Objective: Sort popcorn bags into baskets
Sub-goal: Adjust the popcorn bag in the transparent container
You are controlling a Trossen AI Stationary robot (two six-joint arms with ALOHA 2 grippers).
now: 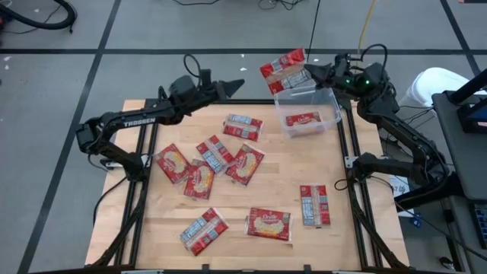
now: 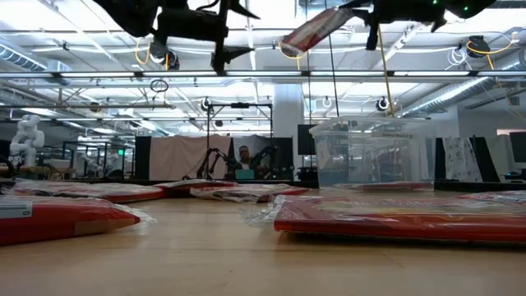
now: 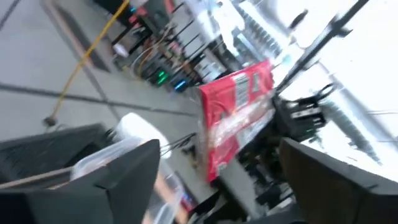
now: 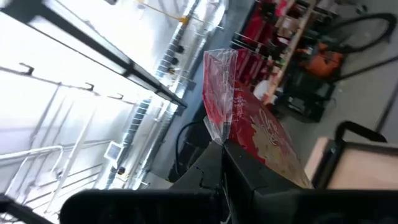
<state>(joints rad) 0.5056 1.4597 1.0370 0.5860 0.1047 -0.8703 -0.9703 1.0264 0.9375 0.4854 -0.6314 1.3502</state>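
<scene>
My right gripper (image 1: 310, 73) is raised above the far rim of the clear tub (image 1: 329, 103) and shut on a red popcorn bag (image 1: 284, 68), seen from the side in the low view (image 2: 316, 29). One bag (image 1: 302, 120) lies flat inside the tub. Several more bags lie flat on the wooden table, among them one (image 1: 243, 126) near the tub and one (image 1: 314, 204) toward the near right. My left gripper (image 1: 234, 85) hovers open over the table's far edge, left of the held bag, touching nothing. Its wrist view shows that bag (image 3: 239, 115). My right gripper pinches the bag between its two fingers at one end (image 4: 219, 134), by the clear crimped seam. The fingers (image 4: 261, 177) come roughly level from the table's right. The bag (image 2: 316, 29) is lifted clear and slants down away from the gripper, high over the tub.
The tub (image 2: 370, 152) stands at the table's far right corner. Bags cluster at centre-left (image 1: 215, 154), (image 1: 199, 180) and along the near edge (image 1: 204, 230), (image 1: 268, 224). Bare wood lies between the tub and the near-right bag. A person sits in the room beyond (image 2: 244, 160).
</scene>
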